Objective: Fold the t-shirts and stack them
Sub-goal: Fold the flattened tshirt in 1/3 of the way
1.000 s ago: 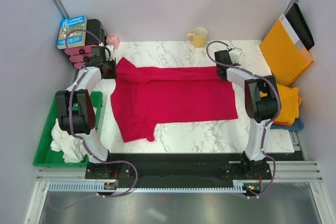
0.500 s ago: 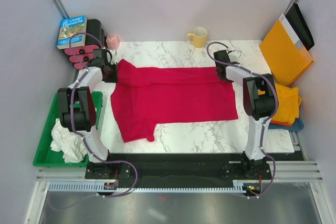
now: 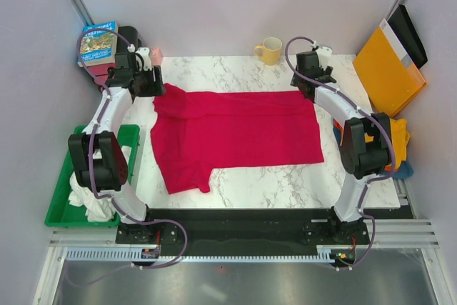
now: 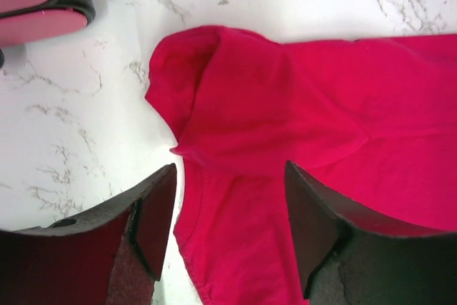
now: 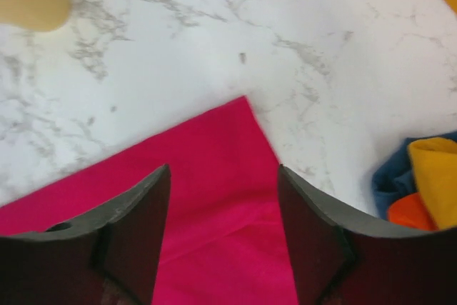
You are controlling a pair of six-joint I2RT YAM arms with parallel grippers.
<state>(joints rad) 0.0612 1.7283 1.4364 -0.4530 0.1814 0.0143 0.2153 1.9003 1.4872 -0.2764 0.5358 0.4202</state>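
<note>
A crimson t-shirt (image 3: 235,133) lies spread on the marble table (image 3: 235,73), its far edge folded over and one sleeve pointing toward the near left. My left gripper (image 3: 151,82) hovers open over the far left corner, where the folded sleeve (image 4: 235,98) lies flat below the left gripper (image 4: 228,171). My right gripper (image 3: 311,81) hovers open over the far right corner (image 5: 243,105) of the shirt; nothing sits between the fingers of the right gripper (image 5: 223,173). More t-shirts, yellow, orange and blue, lie piled (image 3: 394,142) at the right edge.
A yellow mug (image 3: 270,50) stands at the back. At the far right leans an orange-yellow envelope (image 3: 389,69). A book (image 3: 98,41) and pink-and-black discs (image 4: 36,1) sit at the far left. A green bin (image 3: 61,205) at the near left holds white cloth (image 3: 89,194).
Both grippers have opened, let go of the crimson shirt's far edge and risen toward the back. The shirt now rests flat on the table.
</note>
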